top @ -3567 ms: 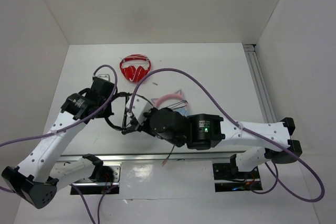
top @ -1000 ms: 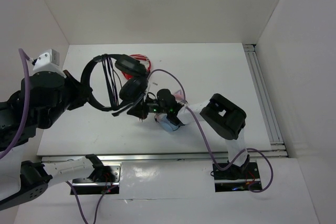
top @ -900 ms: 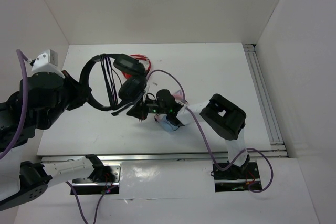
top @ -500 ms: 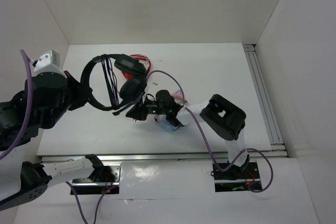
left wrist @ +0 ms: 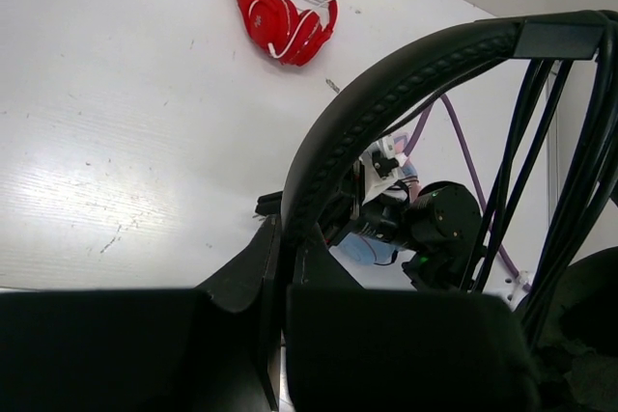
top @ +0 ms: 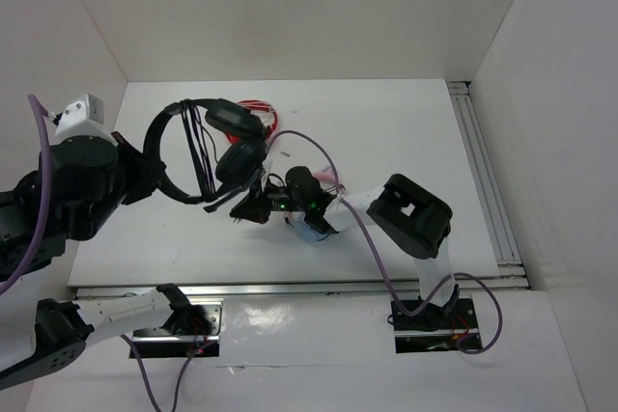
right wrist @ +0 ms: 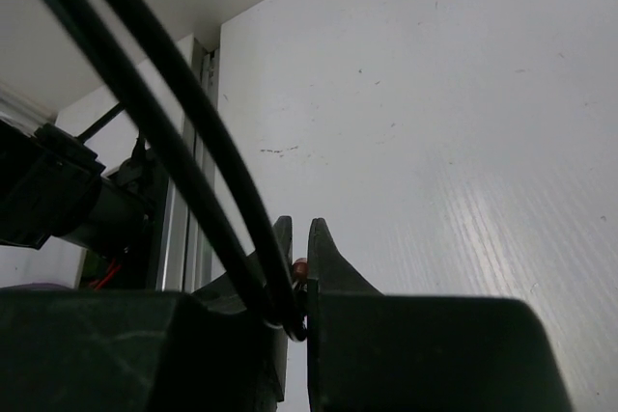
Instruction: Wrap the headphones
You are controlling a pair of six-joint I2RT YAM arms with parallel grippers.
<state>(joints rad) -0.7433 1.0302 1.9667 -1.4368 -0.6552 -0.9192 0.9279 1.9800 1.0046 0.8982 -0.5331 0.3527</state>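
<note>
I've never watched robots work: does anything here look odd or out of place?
Nothing looks damaged or spilled. The headphones hang above the table, headband clamped in the left gripper, their cable looped across it and pinched by the right gripper; that looks deliberate.

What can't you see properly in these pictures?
- Red headphones: top view, the black headphones cover most of them.
- Cat-ear headphones: top view, the right arm hides most of them.
- Cable end: right wrist view, pinched out of sight between the fingers.
</note>
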